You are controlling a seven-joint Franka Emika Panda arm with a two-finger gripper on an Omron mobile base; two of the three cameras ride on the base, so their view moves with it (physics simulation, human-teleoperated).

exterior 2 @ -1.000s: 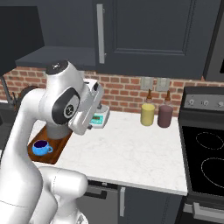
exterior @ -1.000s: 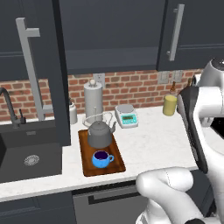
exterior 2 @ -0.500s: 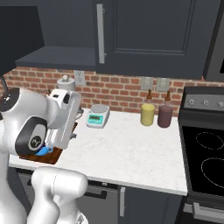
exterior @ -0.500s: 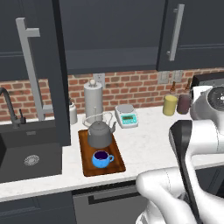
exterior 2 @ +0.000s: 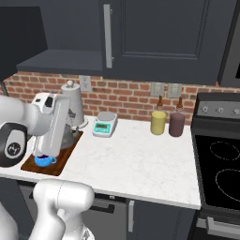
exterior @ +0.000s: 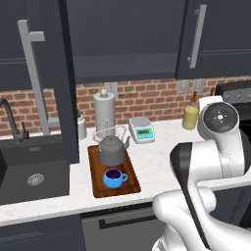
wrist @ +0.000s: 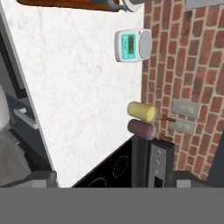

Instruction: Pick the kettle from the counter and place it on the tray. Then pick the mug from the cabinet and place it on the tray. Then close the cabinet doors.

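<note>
The grey kettle [exterior: 112, 150] stands on the back half of the brown tray [exterior: 130, 185], on the white counter [exterior: 157, 159]. In front of it on the same tray sits the blue mug [exterior: 113, 178]. From the right base view the mug [exterior 2: 43, 161] shows below my forearm, which hides most of the kettle. The cabinet's left door [exterior: 34, 83] hangs swung out over the sink side. The right door [exterior: 201, 39] looks flush. In the hand view my gripper [wrist: 113, 181] is open, fingertips far apart and holding nothing, facing along the counter [wrist: 65, 87] toward the stove, away from the tray edge [wrist: 65, 3].
A paper-towel roll [exterior: 104, 110] and a kitchen scale [exterior: 142, 130] stand behind the tray. A yellow bottle [exterior 2: 158, 122] and a dark red one [exterior 2: 176, 123] sit by the brick wall. The black stove [exterior 2: 220, 164] lies right, the sink [exterior: 32, 176] left.
My arm has folded down and swung across in front of the base cameras. Kettle and mug have stayed put on the tray, and the gripper has stayed open.
</note>
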